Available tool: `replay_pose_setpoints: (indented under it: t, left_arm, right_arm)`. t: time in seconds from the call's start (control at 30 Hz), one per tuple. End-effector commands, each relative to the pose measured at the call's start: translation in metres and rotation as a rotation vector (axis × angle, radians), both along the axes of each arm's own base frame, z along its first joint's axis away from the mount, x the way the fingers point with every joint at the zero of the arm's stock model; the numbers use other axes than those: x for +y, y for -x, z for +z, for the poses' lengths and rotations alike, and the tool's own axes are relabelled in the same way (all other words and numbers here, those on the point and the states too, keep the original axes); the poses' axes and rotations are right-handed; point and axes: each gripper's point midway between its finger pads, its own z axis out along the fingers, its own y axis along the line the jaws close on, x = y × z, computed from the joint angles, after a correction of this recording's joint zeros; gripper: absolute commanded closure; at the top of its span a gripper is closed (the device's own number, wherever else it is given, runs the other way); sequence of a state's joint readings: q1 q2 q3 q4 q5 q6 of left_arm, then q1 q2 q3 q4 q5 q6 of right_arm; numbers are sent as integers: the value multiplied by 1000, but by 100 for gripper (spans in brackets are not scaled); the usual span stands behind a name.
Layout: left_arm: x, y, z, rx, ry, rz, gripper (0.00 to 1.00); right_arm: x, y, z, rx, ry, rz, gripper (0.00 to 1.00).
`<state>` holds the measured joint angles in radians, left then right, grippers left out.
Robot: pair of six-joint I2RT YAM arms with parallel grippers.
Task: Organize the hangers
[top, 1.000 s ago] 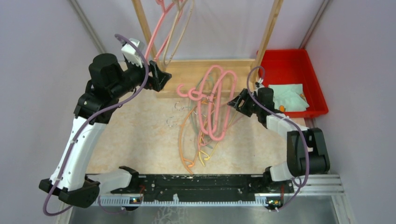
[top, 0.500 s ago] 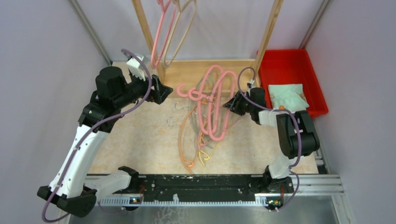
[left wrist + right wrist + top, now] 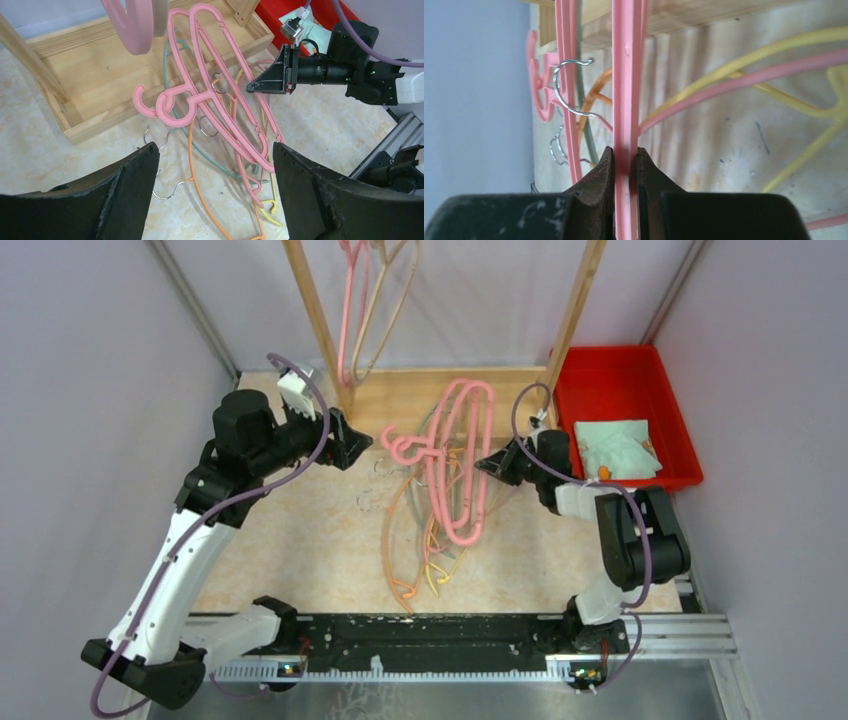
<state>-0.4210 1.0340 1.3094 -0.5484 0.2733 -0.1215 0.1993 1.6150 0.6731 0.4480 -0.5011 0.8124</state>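
1. Your right hand (image 3: 625, 159) is clamped on the bar of one pink hanger (image 3: 626, 75). Both fingers (image 3: 596, 175) press against its sides, and only that bar is between them.
2. From the top camera, the right hand sits right of centre, toward the far edge. Its tip is at the right side of the hanger pile (image 3: 455, 475).
3. Your left hand (image 3: 215, 155) has its fingers spread wide and grips nothing. It hangs over the surface (image 3: 300, 540) toward the far left corner, pointed at the pile but apart from it.
4. The thick pink hangers lie on top of the pile. Their far ends rest on the wooden rack base (image 3: 400, 390) at the far edge, and their hooks point left.
5. An orange hanger (image 3: 388, 530), a yellow hanger (image 3: 437, 580) and a green hanger (image 3: 168, 60) lie beneath, running toward the near edge.
6. A hung pink hanger (image 3: 349, 310) and a beige hanger (image 3: 385, 305) hang on the rack above the far edge.
7. A red bin (image 3: 600, 375) sits at the far right corner with a pale cloth (image 3: 612, 445) inside.
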Motion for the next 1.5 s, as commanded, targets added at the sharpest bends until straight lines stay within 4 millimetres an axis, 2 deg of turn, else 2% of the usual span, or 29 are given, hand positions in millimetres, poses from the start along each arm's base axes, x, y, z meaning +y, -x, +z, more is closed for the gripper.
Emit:
replay_pose_setpoints:
  t: [0.0, 0.23, 0.47, 0.6, 0.77, 0.97, 1.07, 1.13, 1.33, 1.47]
  left_arm:
    - [-4, 4, 9, -34, 36, -25, 12]
    - [-9, 8, 6, -17, 46, -55, 13]
    - [-19, 22, -8, 3, 83, -126, 16]
    - [-32, 32, -23, 39, 120, -187, 17]
    - [-53, 42, -39, 42, 150, -217, 18]
    - [-91, 49, -51, 28, 155, -244, 18]
    - [-107, 47, -60, 42, 170, -265, 18]
    - [-116, 42, -59, 19, 201, -271, 18]
    - [-134, 21, -75, 0, 187, -234, 19]
    - [-149, 16, -68, -16, 230, -261, 20]
  right_arm:
    - [20, -9, 65, -197, -52, 51, 100]
    - [43, -14, 105, -271, -92, 94, 100]
    - [38, -15, 142, -365, -113, 49, 100]
    - [32, -15, 170, -421, -137, 1, 100]
    - [24, -4, 210, -490, -227, -55, 100]
    - [14, 15, 251, -580, -315, -99, 100]
    - [13, 23, 259, -589, -353, -92, 100]
    - [13, 29, 263, -592, -378, -88, 100]
    - [12, 47, 276, -610, -426, -63, 100]
    - [11, 57, 281, -609, -454, -51, 100]
